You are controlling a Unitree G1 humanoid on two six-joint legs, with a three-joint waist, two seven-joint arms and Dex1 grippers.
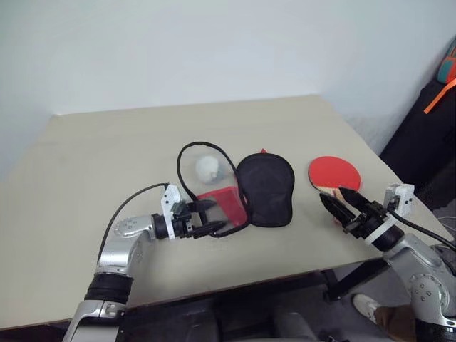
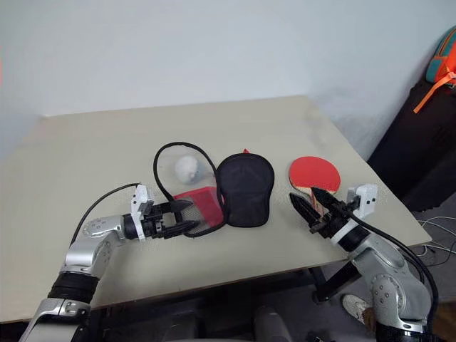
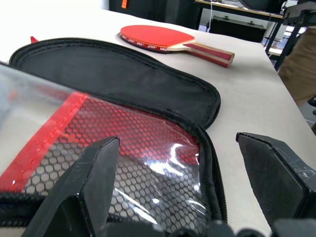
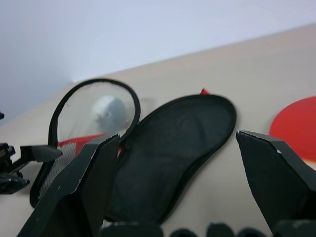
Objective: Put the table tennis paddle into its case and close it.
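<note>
You've got the case (image 1: 246, 189), a paddle-shaped soft zip pouch, lying unzipped and spread flat mid-table (image 1: 92, 157): black-lined half (image 1: 266, 189) on the robot's right, red half w/ dark mesh and clear plastic pocket (image 1: 223, 204) on its left. The table tennis paddle (image 1: 333, 173), round red rubber face w/ short light wood handle, lies flat on the beige table to the right of the case, apart from it, not yet inside.

Left gripper (image 1: 208, 216) sits at the near edge of the mesh half, black fingers spread wide, holding nothing. Head views show one finger over the pocket and one at the black zip edge; whether they touch, can't tell. Right gripper (image 1: 339, 208) hovers just near side of the paddle handle, jaws wide, empty.

Left wrist view gives you the mesh honeycomb and plastic glare up close, plus the paddle's striped handle (image 3: 210, 51) beyond the black lining. Right wrist view shows a small white ball (image 4: 109, 111) behind the clear pocket, ringed by the black zip edge; head views show it as a pale blob (image 1: 207, 167).
</note>
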